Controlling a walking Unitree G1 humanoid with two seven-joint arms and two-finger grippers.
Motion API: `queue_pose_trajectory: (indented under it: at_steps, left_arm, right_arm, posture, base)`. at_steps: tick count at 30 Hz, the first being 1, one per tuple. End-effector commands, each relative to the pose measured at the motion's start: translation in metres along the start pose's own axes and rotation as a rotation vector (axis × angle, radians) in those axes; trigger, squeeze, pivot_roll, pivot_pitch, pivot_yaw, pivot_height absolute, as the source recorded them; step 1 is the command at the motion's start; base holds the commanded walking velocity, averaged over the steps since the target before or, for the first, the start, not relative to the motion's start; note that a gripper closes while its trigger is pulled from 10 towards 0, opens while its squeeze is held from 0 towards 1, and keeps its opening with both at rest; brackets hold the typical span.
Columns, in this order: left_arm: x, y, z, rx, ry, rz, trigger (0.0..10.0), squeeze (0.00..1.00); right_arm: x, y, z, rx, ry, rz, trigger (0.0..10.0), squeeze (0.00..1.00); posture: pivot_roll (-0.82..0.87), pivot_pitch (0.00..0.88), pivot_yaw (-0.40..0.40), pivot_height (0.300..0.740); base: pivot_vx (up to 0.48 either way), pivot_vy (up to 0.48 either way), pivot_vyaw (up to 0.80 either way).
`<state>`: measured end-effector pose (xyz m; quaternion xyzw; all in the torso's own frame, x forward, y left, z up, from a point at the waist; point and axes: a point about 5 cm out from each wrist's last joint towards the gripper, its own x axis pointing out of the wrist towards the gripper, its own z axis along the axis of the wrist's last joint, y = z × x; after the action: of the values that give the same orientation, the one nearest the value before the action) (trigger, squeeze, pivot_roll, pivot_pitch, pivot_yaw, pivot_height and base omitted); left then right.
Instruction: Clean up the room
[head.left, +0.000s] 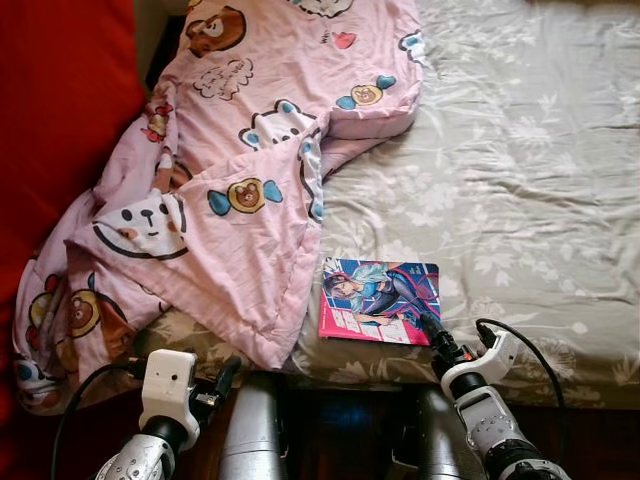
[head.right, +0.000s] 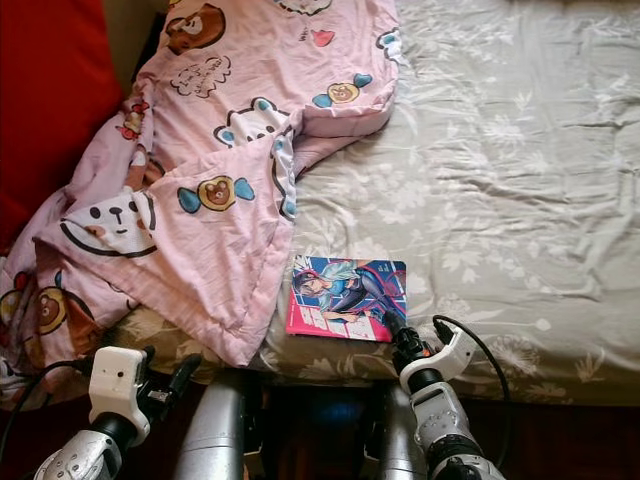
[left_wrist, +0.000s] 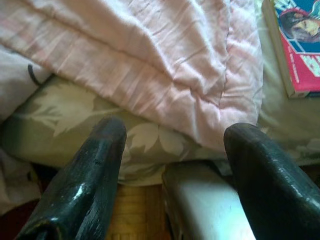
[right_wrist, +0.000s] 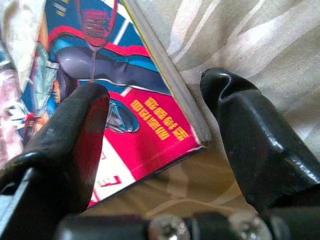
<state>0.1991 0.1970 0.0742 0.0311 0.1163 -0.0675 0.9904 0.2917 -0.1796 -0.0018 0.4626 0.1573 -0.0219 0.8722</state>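
The right end effector (right_wrist: 155, 125) spreads its black fingers astride the corner of a glossy flat book (head.left: 380, 300) on the bed's (head.left: 520, 180) leaf-patterned sheet, beside a rumpled pink quilt (head.left: 240, 190).

Non-task surroundings, referenced to bed.
Bed (head.left: 520, 190) carries grey-green floral sheet; red surface (head.left: 60, 120) stands beside its left edge; dark floor below its near edge.

Soft, even daylight, sharp head views; close wrist views slightly blurred, deep shadow underneath.
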Motion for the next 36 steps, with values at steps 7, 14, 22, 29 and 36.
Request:
queue_pose_trajectory:
  at_steps: [7,14,22,29,36]
  left_arm:
    - [-0.007,0.005,-0.003,0.004,0.032,0.010,10.0,0.00]
    - [-0.008,0.006,-0.001,0.009,0.030,0.015,10.0,0.00]
    - [-0.007,0.006,0.002,0.018,0.022,0.015,10.0,0.00]
    - [-0.006,0.004,0.002,0.021,0.018,0.013,10.0,0.00]
    - [-0.005,0.004,0.001,0.026,0.021,0.015,10.0,0.00]
  right_arm:
    - [-0.010,-0.016,-0.033,-0.031,0.187,-0.175,10.0,0.00]
    - [-0.006,-0.003,-0.043,-0.002,0.254,-0.100,10.0,0.00]
    - [-0.003,0.011,-0.054,0.052,0.323,0.002,10.0,0.00]
    - [-0.002,0.016,-0.055,0.068,0.324,0.031,10.0,0.00]
    - [0.000,0.021,-0.056,0.110,0.315,0.073,0.7,0.00]
  posture:
    - [0.25,0.386,0.072,0.601]
    - [0.26,0.379,0.074,0.601]
    - [0.26,0.375,0.072,0.601]
    - [0.26,0.377,0.069,0.601]
    - [0.26,0.375,0.068,0.601]
  base:
    - [0.000,0.000,0.00]
    - [0.000,0.000,0.00]
    - [0.000,0.000,0.00]
    - [0.000,0.000,0.00]
    - [0.000,0.000,0.00]
